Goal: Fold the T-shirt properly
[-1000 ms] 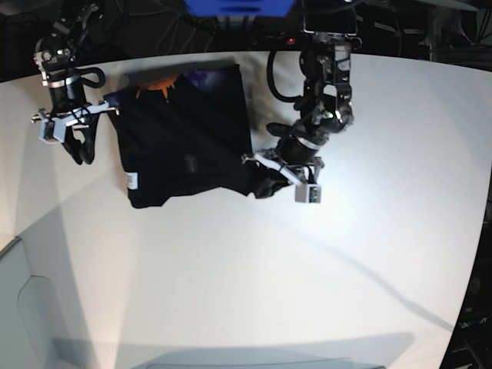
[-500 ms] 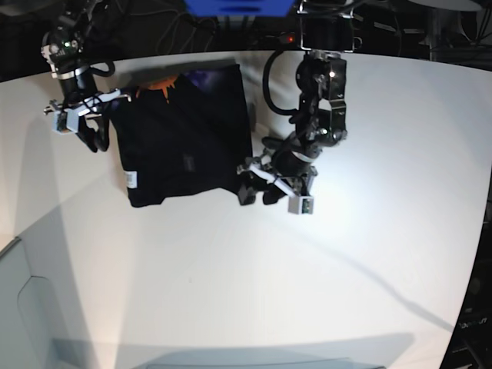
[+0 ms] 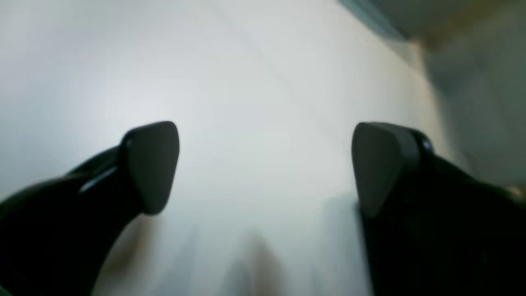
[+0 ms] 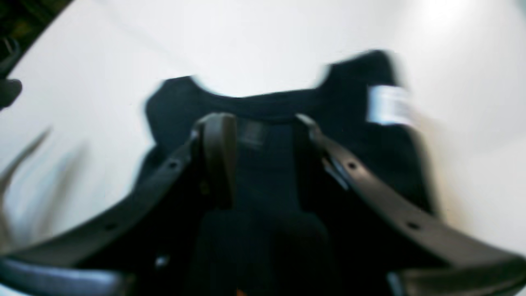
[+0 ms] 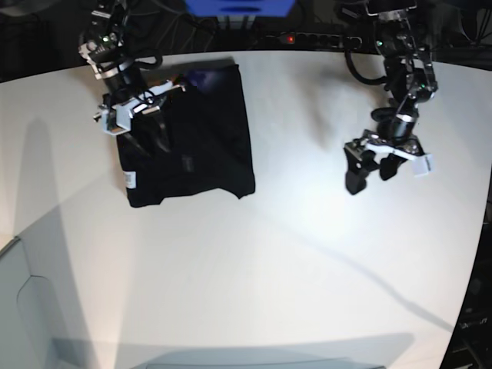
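The black T-shirt [image 5: 196, 146] lies folded into a rough rectangle on the white table [image 5: 269, 261], with a small white label [image 5: 131, 180] at its near left corner and a bit of purple print [image 5: 201, 77] at its far edge. My right gripper [image 5: 151, 144] hovers over the shirt's left part with its fingers apart and nothing between them. In the right wrist view the gripper [image 4: 263, 135] points at the shirt [image 4: 267, 176], with the label [image 4: 388, 105] to the right. My left gripper [image 5: 367, 178] is open and empty over bare table, well right of the shirt; the left wrist view shows it [image 3: 263, 168] wide open.
A blue object [image 5: 238, 6] and dark cables sit beyond the table's far edge. A pale grey bin or panel [image 5: 31, 307] stands at the near left corner. The table's right edge curves past a dark stand [image 5: 477, 307].
My left gripper has let go of the shirt's near right corner and swung away to the right. My right gripper has moved from the shirt's left edge to above the shirt.
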Controlling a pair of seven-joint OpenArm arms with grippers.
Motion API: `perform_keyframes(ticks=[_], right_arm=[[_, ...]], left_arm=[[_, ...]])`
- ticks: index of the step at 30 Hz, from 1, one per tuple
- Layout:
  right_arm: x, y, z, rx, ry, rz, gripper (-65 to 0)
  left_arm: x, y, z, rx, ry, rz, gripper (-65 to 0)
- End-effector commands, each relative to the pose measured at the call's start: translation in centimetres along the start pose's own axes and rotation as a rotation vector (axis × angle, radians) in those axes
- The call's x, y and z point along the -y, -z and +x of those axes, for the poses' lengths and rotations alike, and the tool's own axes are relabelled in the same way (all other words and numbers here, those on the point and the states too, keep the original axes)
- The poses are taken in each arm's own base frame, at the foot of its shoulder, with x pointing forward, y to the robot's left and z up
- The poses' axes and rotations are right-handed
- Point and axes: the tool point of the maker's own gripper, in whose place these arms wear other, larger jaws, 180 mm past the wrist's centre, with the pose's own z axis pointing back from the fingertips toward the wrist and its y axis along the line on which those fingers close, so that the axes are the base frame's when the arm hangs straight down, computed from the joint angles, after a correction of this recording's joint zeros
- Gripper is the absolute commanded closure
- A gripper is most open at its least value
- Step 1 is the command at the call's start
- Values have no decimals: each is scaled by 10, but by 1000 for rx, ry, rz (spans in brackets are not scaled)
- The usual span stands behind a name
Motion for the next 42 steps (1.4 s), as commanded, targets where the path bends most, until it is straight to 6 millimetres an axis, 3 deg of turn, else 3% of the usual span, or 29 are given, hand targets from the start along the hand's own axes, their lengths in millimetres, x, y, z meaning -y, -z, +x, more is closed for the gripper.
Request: perform_keyframes(ticks=[1, 5, 8, 13, 18, 21, 23, 25, 27, 31, 33, 37, 41, 42], right_arm=[[-11, 0, 10, 45, 10, 33, -235], [-55, 9, -5, 14, 59, 155, -235], [-73, 15, -25, -30, 102, 208, -234], [-84, 16, -64, -119, 167, 233, -234], [-81, 7, -106, -226, 210, 228, -233], [-79, 9, -116, -249, 222, 228, -233], [-78, 10, -112, -236, 217, 227, -233], [-74, 13, -93, -190, 188, 223, -233], [-72, 17, -65, -122, 145, 225, -233], [-43, 21, -4, 23, 38, 159, -234], [-21, 24, 17, 69, -3, 106, -233], [48, 12, 37, 115, -45, -83, -231], [108, -23, 35, 105, -58, -270, -197], [119, -32, 32, 96, -56, -308, -166]], left_arm=[[-2, -8, 13, 40, 7, -8, -650], [-37, -33, 20, 65, -1, 95, -650], [-46, -44, 20, 65, 8, 122, -650], [-45, -53, 16, 53, 28, 131, -650], [-46, -55, 15, 48, 30, 136, -650], [-45, -55, 16, 50, 30, 132, -650], [-43, -55, 17, 54, 32, 129, -650], [-41, -55, 20, 59, 42, 124, -650], [-37, -57, 22, 64, 51, 117, -650], [-29, -63, 24, 64, 76, 106, -650], [-28, -65, 24, 61, 82, 105, -587], [-33, -71, 15, 36, 82, 120, -313], [-46, -86, 8, 17, 73, 168, -1], [-50, -91, 8, 16, 71, 183, 0]])
